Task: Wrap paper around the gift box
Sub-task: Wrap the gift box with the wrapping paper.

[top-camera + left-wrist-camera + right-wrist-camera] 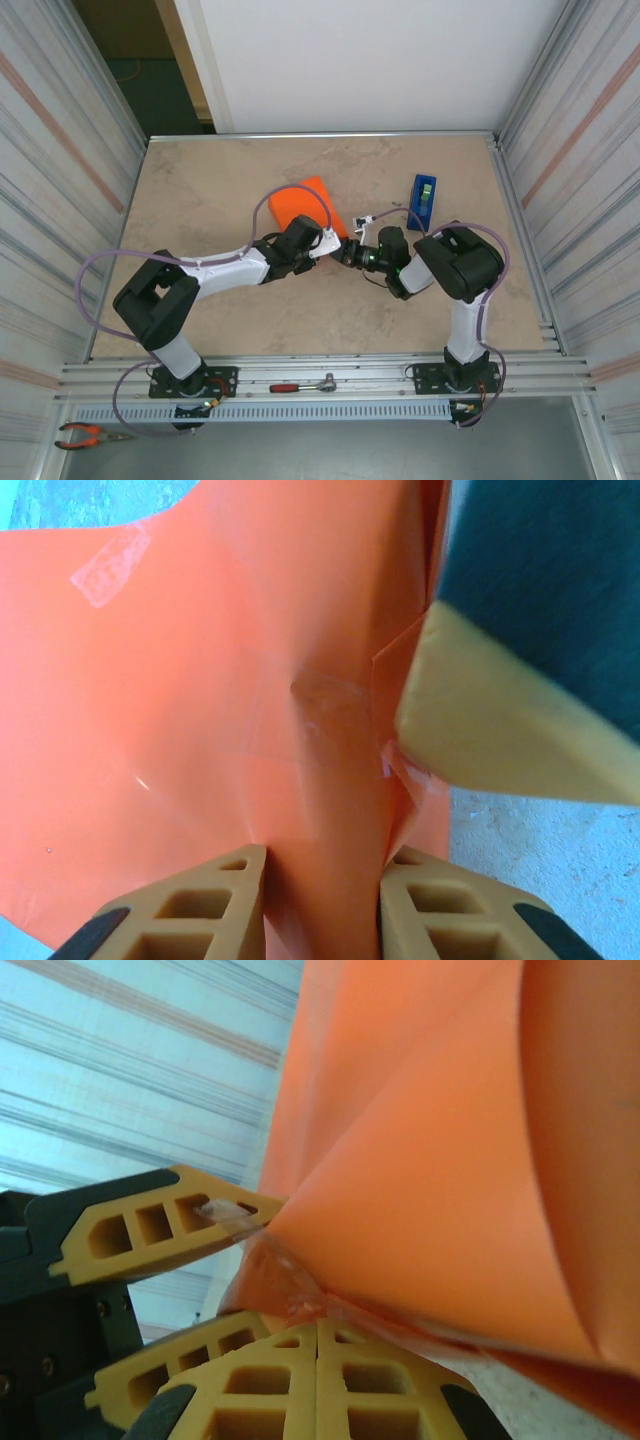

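The step in hand looks like closing one end of the parcel. Doing it well probably means holding the gathered fold taut and flat against that end while the clear tape (330,705) is pressed down along its whole length, without tugging hard enough to tear the sheet or lift the crease. At the bottom of the left wrist view, the left gripper (325,865) has its fingers partly closed, pinching a raised ridge of the paper (180,710) between them. At the bottom of the right wrist view, the right gripper (318,1332) has its fingers pressed together, tips against the taped corner of the fold; whether a sliver of tape is caught between them I cannot tell. In the top view the orange parcel sits just above the middle of the table (200,190), with both grippers meeting at its lower right edge. The gift box is, I judge, covered inside it. The blue tape dispenser (422,200) stands upright further right, apart from the parcel.
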